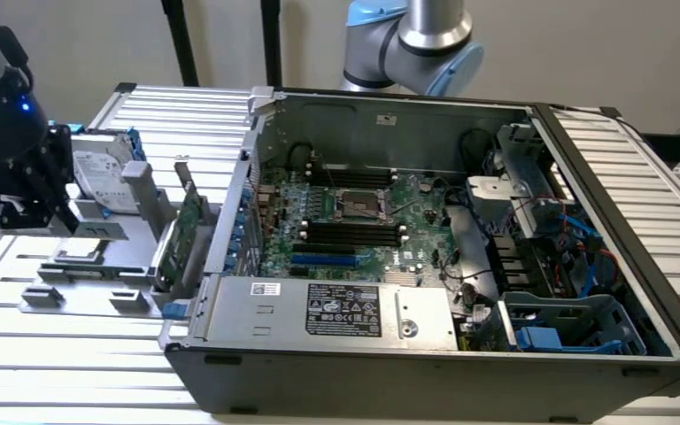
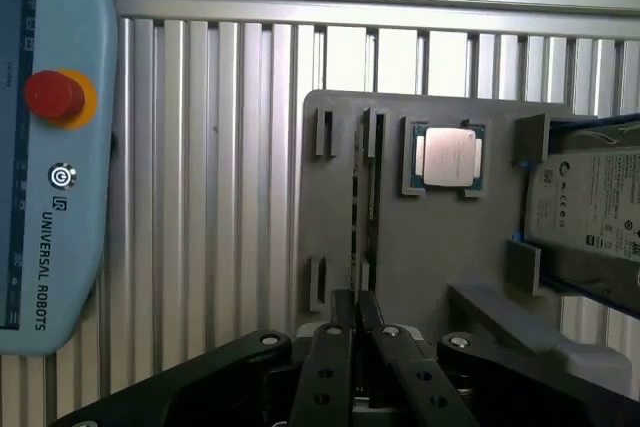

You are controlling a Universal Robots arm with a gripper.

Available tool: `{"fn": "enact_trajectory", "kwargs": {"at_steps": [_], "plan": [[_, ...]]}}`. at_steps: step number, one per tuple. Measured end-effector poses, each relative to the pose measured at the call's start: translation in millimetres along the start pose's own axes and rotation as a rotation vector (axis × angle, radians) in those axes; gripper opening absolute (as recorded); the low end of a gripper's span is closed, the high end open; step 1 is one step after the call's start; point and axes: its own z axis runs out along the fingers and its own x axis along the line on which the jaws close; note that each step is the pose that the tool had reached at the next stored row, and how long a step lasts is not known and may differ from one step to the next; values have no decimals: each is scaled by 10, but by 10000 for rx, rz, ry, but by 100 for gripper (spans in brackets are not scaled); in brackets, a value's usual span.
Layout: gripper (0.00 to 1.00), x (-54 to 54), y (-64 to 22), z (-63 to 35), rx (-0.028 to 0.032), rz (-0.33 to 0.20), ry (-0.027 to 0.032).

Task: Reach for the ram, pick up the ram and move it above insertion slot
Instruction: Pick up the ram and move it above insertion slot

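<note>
Edgewise, ram (image 2: 362,197) in line with gripper (image 2: 356,299)

The gripper (image 2: 356,297) points straight down from its dark wrist (image 1: 3,124), both fingers (image 2: 342,347) drawn together with barely any gap.

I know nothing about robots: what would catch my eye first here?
An open computer case sits mid-scene in the exterior view, its green motherboard exposed. On that view's left, the black gripper holds the ram over a grey holder carrying a silver processor chip and a hard drive. The wrist view adds a red button on a blue pendant.
</note>
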Motion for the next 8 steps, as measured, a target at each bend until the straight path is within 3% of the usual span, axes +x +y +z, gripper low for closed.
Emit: {"fn": "enact_trajectory", "kwargs": {"at_steps": [8], "plan": [[13, -13, -195, -248, -13, -102, -281]]}}
